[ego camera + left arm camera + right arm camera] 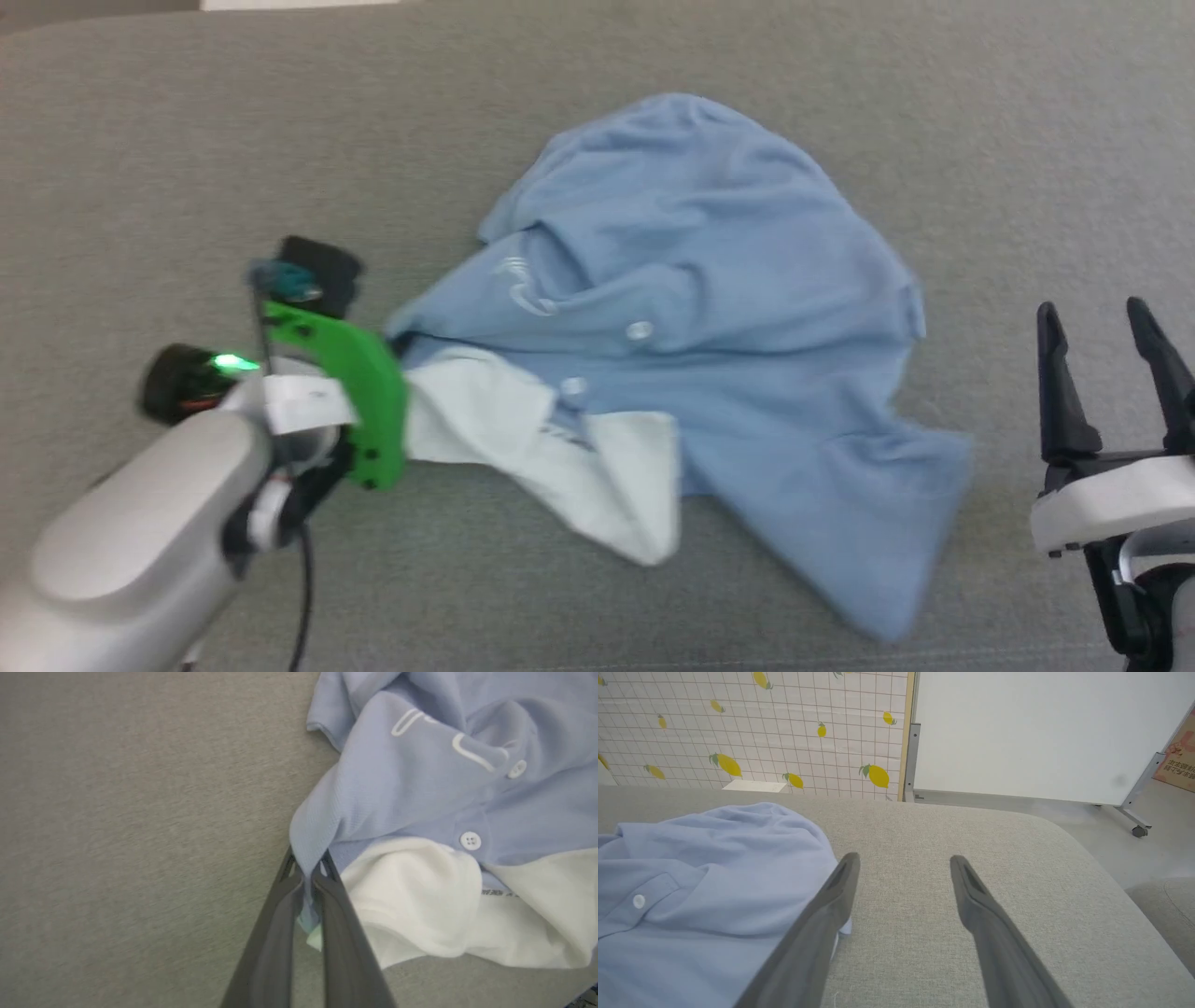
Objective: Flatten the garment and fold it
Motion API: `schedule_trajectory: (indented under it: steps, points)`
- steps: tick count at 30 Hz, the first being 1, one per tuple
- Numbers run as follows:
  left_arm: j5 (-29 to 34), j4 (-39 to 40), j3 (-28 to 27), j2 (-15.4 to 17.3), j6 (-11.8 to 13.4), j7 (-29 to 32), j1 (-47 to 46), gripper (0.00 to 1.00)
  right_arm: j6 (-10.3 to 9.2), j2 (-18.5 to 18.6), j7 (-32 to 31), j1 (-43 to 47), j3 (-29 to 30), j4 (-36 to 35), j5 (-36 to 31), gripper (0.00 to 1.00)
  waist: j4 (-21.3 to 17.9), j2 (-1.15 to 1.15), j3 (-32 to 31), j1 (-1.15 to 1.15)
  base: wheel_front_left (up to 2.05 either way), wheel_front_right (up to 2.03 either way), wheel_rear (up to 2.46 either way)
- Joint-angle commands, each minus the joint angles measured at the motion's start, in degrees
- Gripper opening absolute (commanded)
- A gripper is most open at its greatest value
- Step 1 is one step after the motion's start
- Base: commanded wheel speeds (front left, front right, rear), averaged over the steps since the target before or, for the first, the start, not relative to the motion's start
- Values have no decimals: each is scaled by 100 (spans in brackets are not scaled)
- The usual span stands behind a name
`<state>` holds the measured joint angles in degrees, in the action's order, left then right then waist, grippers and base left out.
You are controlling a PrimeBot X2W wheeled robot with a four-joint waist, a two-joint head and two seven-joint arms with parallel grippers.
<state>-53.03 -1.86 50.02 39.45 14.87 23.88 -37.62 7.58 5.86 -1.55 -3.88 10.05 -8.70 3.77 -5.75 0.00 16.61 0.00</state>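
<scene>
**Left gripper point(306, 870) clenched on the light blue short-sleeved polo shirt point(709, 252)**

I see the shirt lying crumpled in a heap around the middle of the grey padded fabric surface point(140, 140), its white collar point(420, 896) turned toward me. My left gripper's long dark fingers point(275, 933) are pinched tight on a fold of blue cloth at the shirt's left edge, just beside the collar (the white cursive logo point(448, 742) and two white buttons point(470, 840) sit close by). My right gripper point(1097, 322) sits off the shirt's right side, fingers spread wide, holding nothing.
</scene>
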Motion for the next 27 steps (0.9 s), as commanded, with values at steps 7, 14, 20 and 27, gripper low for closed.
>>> schedule_trajectory:
  steps: [7, 14, 20, 27]
  points:
    - [346, 580, -478, 902, 591, -601, 389, 0, -9, 9, -182, 155, -194, -139, 64, 100, 614, 0, -303, 0, 0, 0, 0]
    - [779, 332, 42, 834, 457, -590, 564, 0, -9, 11, -215, 157, -320, -161, 36, 100, 469, 0, -88, 0, 0, 0, 0]
    - [944, -445, 589, 462, 37, -431, 628, 60, -9, -8, -211, 157, -374, -79, 12, 100, 372, 0, -86, 0, 0, 0, 0]
    - [930, -948, 622, 242, -124, -769, 665, 100, -9, -37, -260, 212, -380, 6, 6, 100, 441, 0, -290, 0, 0, 0, 0]
